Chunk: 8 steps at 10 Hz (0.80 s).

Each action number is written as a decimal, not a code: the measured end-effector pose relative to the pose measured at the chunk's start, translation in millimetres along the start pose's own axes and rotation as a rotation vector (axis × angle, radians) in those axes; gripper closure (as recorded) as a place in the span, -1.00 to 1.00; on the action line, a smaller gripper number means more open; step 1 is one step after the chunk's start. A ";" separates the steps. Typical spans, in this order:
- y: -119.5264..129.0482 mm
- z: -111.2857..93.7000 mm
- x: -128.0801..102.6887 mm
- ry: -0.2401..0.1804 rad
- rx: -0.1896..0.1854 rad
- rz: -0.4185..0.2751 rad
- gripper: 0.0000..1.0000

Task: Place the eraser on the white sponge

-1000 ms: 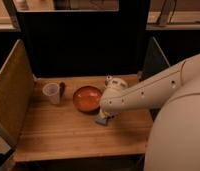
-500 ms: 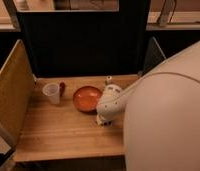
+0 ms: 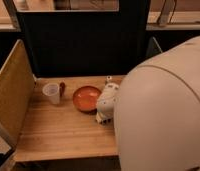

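My gripper [image 3: 103,118] points down at the wooden table [image 3: 63,135], just right of the orange bowl [image 3: 86,98], with its fingers shut. A pale bluish patch shows at its tip; I cannot tell whether that is the white sponge or part of the fingers. A small pale block that looks like the eraser [image 3: 109,78] lies near the table's back edge, behind the gripper and apart from it. My arm's big white shell [image 3: 163,115] hides the right side of the table.
A clear plastic cup [image 3: 51,93] stands left of the bowl, with a dark red-brown object [image 3: 62,88] just behind it. A wooden side wall [image 3: 10,95] bounds the table's left. A dark panel [image 3: 78,45] closes the back.
My arm's white shell has swung closer to the camera and now covers far more of the right side. The gripper stays by the bowl's right side. The bowl, cup and pale block have not moved.
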 end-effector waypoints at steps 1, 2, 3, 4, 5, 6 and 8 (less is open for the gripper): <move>-4.6 -1.7 -2.1 -0.006 0.003 0.011 1.00; -8.2 -2.3 -3.6 -0.010 0.005 0.020 1.00; -9.3 -0.3 -4.9 -0.012 0.002 0.023 1.00; -8.1 -0.2 -5.7 -0.013 0.000 0.021 1.00; -8.2 0.0 -5.3 -0.012 0.001 0.021 0.94; -8.2 -0.1 -5.4 -0.012 0.001 0.022 0.76; -8.3 -0.2 -5.5 -0.012 0.001 0.022 0.36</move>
